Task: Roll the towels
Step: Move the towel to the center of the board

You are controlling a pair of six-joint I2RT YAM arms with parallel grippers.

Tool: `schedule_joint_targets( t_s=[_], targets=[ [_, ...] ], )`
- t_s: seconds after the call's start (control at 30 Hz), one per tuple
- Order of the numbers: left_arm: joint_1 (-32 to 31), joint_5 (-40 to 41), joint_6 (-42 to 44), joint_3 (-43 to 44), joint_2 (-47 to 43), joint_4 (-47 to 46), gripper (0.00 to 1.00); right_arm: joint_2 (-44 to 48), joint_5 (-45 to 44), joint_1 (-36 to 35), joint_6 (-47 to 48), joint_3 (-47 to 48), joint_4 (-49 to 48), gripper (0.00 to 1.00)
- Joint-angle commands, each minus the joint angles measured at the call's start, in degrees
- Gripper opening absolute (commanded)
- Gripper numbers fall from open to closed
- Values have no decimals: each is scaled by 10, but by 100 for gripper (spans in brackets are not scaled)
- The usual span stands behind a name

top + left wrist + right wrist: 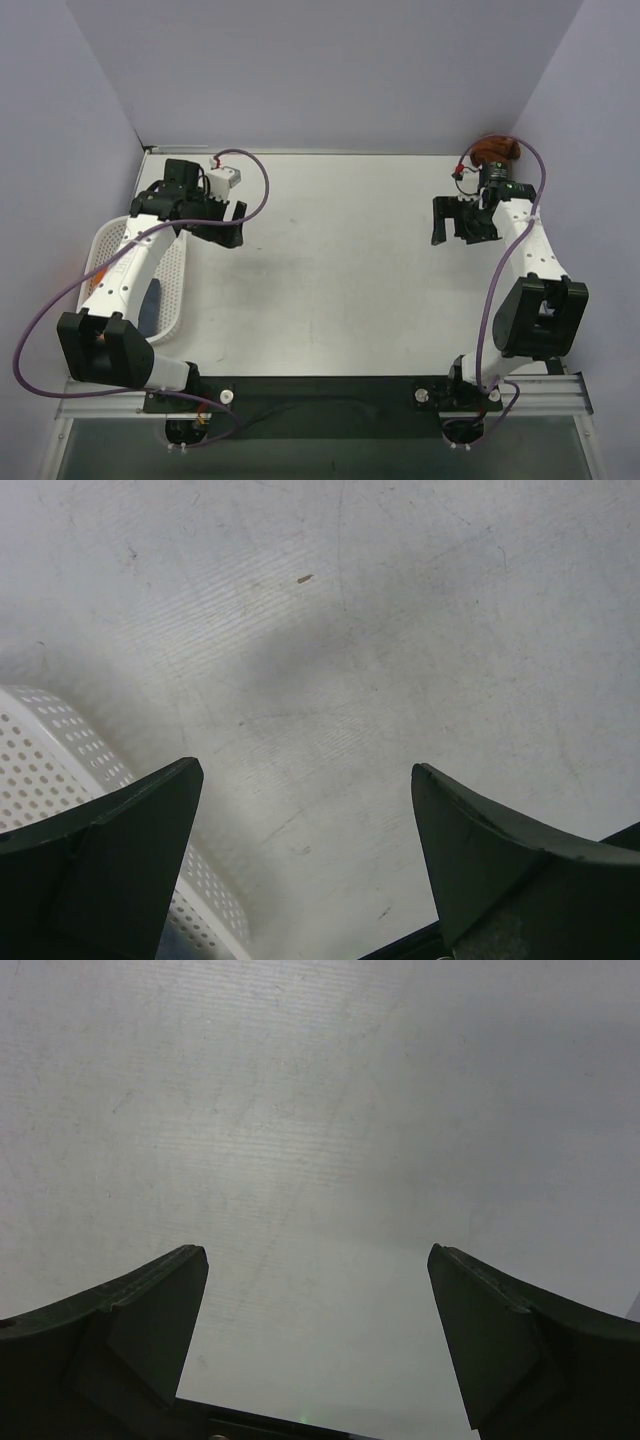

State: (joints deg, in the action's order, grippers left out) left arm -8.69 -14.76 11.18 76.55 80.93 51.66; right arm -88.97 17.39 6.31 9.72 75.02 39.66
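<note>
A rust-brown towel [494,152] lies bunched at the far right back of the table, partly hidden behind my right wrist. A slate-blue towel [150,300] shows inside the white basket [178,270], mostly covered by my left arm. The peach-orange towel shows in part inside the basket, at the left edge of my left arm. My left gripper [222,232] is open and empty just right of the basket's far end; in the left wrist view [305,768] it is above bare table. My right gripper [460,230] is open and empty in front of the rust-brown towel; in the right wrist view [317,1251] it is above bare table.
The white perforated basket sits along the table's left edge, and its rim [60,750] shows at lower left in the left wrist view. Lilac walls close the left, back and right sides. A metal rail [320,390] with both arm bases runs along the near edge.
</note>
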Motion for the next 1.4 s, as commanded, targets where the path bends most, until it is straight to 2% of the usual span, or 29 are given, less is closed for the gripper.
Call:
schedule_joint_targets(
  t_s=[0.0, 0.13, 0.3, 0.43, 0.53, 0.6, 0.7, 0.9, 1.13, 1.3, 1.37],
  targets=[
    [-4, 24, -18, 37, 2, -21, 97, -24, -16, 3, 18, 42, 18, 100],
    [-4, 83, -60, 54, 12, -25, 97, -88, -52, 5, 43, 106, 19, 100],
    [-4, 76, -65, 69, 9, -30, 97, -170, -105, 17, 63, 234, 18, 100],
    [-4, 85, -78, 93, 11, -34, 97, -258, -188, 19, 88, 332, 10, 100],
    [-4, 65, -70, 102, 13, -33, 97, -318, -217, 20, 112, 419, -2, 100],
    [-3, 25, -51, 103, 9, -30, 97, -348, -243, 20, 139, 460, -8, 100],
    [-3, 20, -37, 97, -4, -30, 97, -405, -291, 19, 181, 528, -37, 100],
    [-3, 63, -5, 75, -25, -30, 97, -495, -431, 19, 252, 541, -212, 100],
    [-3, 86, 9, 70, -26, -27, 97, -581, -440, 15, 317, 553, -369, 100],
    [-3, 83, 0, 76, -20, -23, 98, -634, -453, 14, 359, 602, -391, 100],
    [-4, 76, -6, 76, -15, -24, 97, -646, -448, 17, 370, 599, -434, 100]
  ],
)
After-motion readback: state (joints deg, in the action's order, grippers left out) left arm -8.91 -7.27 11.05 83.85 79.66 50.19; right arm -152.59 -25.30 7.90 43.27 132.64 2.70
